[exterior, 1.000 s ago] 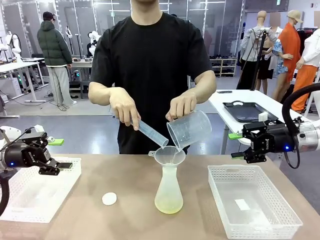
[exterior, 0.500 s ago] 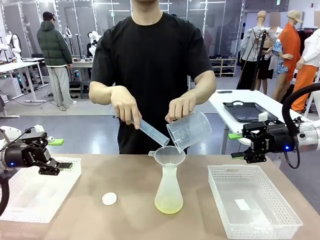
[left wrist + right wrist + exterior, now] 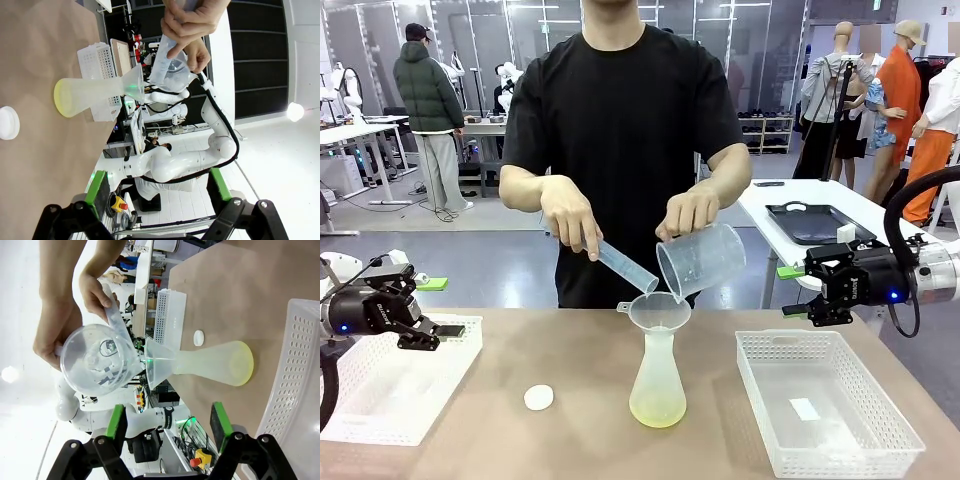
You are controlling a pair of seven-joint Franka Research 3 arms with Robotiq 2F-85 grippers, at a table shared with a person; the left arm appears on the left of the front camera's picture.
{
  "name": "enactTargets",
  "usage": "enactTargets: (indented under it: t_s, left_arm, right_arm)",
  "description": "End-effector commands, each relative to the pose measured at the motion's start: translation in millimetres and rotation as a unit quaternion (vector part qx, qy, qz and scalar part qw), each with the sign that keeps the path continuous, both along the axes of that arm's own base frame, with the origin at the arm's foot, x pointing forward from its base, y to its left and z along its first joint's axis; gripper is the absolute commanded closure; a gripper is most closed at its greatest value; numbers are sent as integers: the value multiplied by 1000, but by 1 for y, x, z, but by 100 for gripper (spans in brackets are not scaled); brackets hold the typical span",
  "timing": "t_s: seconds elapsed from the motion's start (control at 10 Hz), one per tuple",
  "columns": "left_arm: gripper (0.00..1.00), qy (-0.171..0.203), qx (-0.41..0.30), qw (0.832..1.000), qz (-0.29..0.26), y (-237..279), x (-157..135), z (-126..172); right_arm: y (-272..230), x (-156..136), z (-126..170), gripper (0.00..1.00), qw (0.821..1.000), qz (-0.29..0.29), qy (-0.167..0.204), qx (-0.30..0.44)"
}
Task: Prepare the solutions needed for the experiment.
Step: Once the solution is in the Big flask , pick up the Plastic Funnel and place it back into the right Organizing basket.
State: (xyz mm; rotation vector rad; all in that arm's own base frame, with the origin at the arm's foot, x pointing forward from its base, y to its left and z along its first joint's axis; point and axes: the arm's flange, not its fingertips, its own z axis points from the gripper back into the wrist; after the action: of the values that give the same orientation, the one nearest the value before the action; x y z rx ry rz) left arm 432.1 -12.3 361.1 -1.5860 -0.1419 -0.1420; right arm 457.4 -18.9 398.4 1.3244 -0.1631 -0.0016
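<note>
1. Front view: my left gripper (image 3: 442, 307) hangs over the left basket (image 3: 360, 425), fingers spread with nothing between them. My right gripper (image 3: 790, 291) hovers by the far edge of the right basket (image 3: 752, 385), likewise spread and empty. Between the baskets the flask (image 3: 657, 370) stands upright on the table (image 3: 570, 440). The pale yellow-green solution (image 3: 657, 410) lies shallow in its bottom and a funnel (image 3: 656, 310) sits in its neck. The person tilts a beaker (image 3: 702, 260) and a measuring cylinder (image 3: 623, 268) over the funnel. A white cap (image 3: 539, 397) lies left of the flask.
2. Left wrist view: my green pads (image 3: 97, 187) stand wide apart, and the solution tints the flask's base.
3. Right wrist view: my pads are wide apart and empty. The solution sits in the flask's base, near the basket.
</note>
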Motion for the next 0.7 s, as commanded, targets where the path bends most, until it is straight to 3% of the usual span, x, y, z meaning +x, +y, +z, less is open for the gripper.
enactTargets:
  t_s: [0.0,0.6]
  left_arm:
    - [0,-2,-3,1000,7,-2,-1,2]
    - [0,-2,-3,1000,7,-2,-1,2]
  right_arm:
    - [1,0,0,15,1000,-2,0,3]
    - [1,0,0,15,1000,-2,0,3]
